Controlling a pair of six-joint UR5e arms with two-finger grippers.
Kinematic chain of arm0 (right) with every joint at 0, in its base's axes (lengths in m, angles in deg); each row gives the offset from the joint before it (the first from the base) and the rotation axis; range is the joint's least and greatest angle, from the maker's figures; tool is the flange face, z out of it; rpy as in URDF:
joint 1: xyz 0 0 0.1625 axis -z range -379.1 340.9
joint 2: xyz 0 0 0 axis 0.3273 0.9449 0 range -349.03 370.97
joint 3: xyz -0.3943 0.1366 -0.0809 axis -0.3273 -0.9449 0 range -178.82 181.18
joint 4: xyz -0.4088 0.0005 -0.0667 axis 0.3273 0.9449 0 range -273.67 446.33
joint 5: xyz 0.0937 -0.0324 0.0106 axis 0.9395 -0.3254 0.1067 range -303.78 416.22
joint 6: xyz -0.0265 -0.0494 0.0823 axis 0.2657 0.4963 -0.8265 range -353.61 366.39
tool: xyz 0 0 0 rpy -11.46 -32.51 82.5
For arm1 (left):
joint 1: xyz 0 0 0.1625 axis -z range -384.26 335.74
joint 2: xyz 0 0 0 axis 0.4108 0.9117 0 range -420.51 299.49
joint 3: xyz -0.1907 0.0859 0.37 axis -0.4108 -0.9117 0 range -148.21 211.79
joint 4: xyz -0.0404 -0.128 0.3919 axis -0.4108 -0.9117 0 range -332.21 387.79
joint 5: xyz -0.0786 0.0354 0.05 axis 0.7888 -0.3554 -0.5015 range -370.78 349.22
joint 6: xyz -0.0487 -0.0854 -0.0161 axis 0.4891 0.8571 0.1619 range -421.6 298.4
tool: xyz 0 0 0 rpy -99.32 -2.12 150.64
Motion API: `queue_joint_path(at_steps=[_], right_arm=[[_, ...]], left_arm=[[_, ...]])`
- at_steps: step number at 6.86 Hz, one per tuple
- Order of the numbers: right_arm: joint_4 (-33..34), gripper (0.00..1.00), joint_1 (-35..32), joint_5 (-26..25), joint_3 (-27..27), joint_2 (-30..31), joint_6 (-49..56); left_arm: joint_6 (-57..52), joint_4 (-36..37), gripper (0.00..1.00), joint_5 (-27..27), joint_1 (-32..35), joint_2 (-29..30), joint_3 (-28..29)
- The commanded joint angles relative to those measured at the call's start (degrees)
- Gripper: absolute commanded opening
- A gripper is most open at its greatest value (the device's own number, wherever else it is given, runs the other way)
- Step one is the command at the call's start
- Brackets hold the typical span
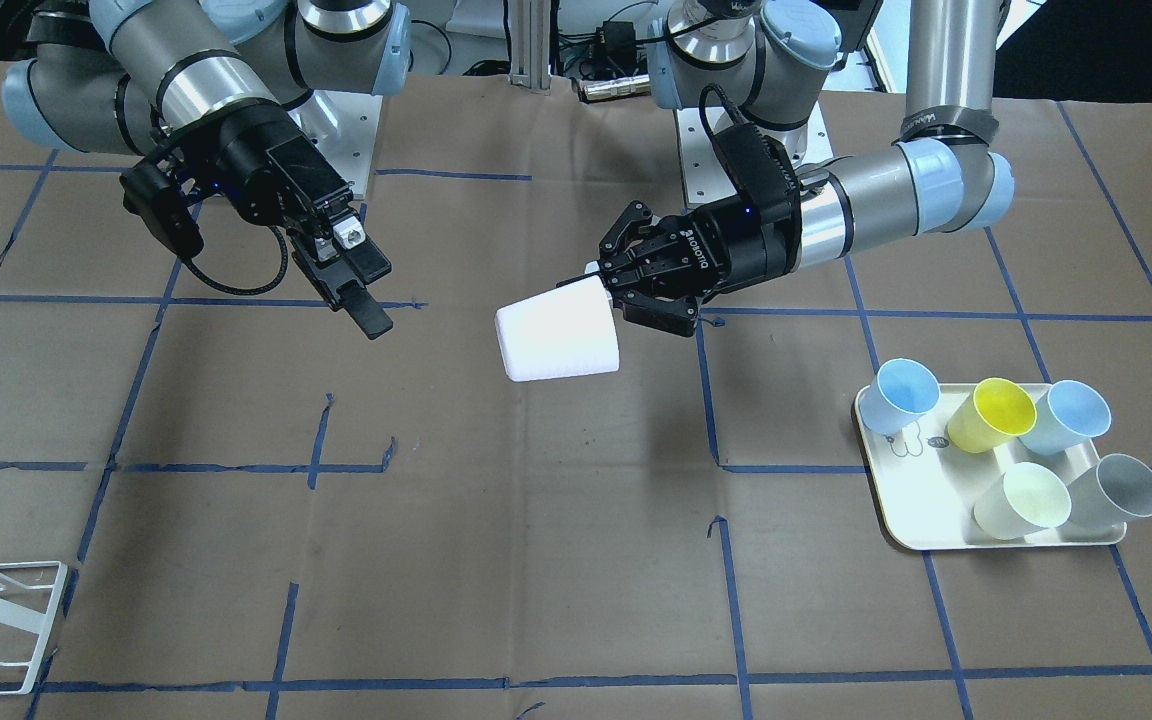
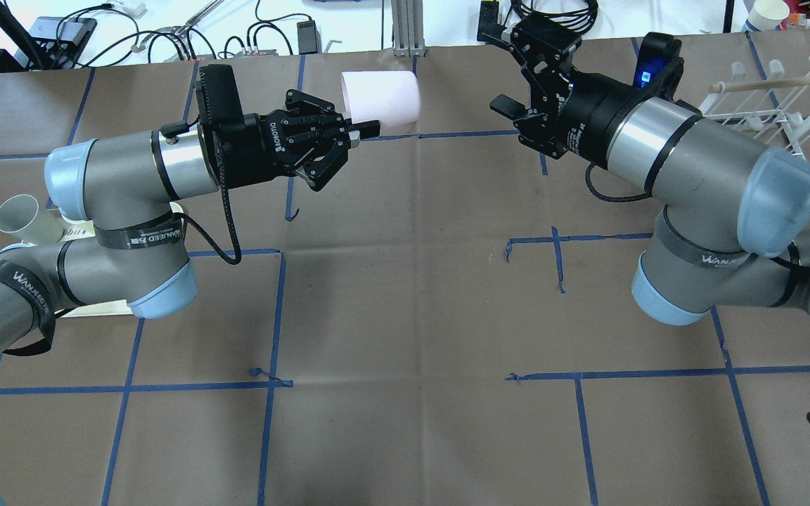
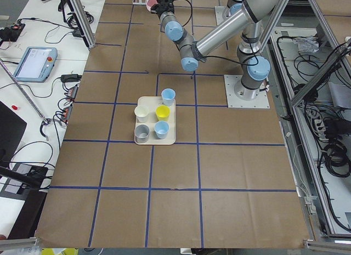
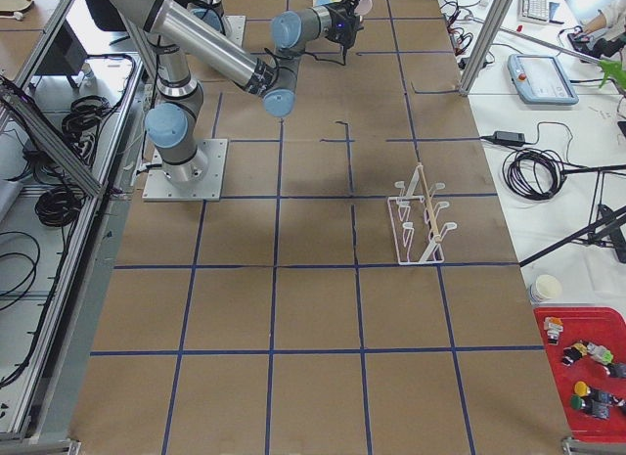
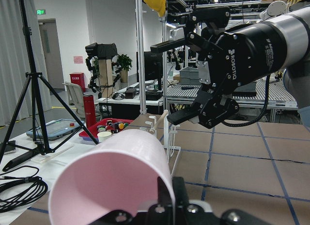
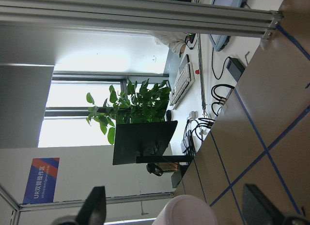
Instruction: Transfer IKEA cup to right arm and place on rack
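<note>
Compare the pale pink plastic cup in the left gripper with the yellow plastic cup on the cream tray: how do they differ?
The pale pink plastic cup is held sideways in the air; the yellow plastic cup stands upright on the cream tray. The pink cup is clamped at its rim by the left gripper; the yellow cup is held by nothing. Both are tapered and handleless.

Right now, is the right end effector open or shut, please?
Open: the right end effector has its fingers wide apart, holding nothing.
</note>
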Motion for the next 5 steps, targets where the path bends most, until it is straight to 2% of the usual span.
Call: queue_joint_path(at_steps=[1, 3, 5], right_arm=[[2.68, 1.0, -1.76, -0.22, 0.72, -3.78, -0.38], [2.94, 1.0, -2.3, -1.44, 0.02, -3.97, -0.3], [2.68, 0.99, -2.65, -7.05, 0.02, -3.89, -1.26]], left_arm=[[0.09, 0.01, 0.0, 0.0, 0.04, 0.05, 0.0], [0.09, 0.1, 0.0, 0.0, 0.04, 0.05, 0.0], [0.09, 0.1, 0.0, 0.0, 0.04, 0.05, -0.09]])
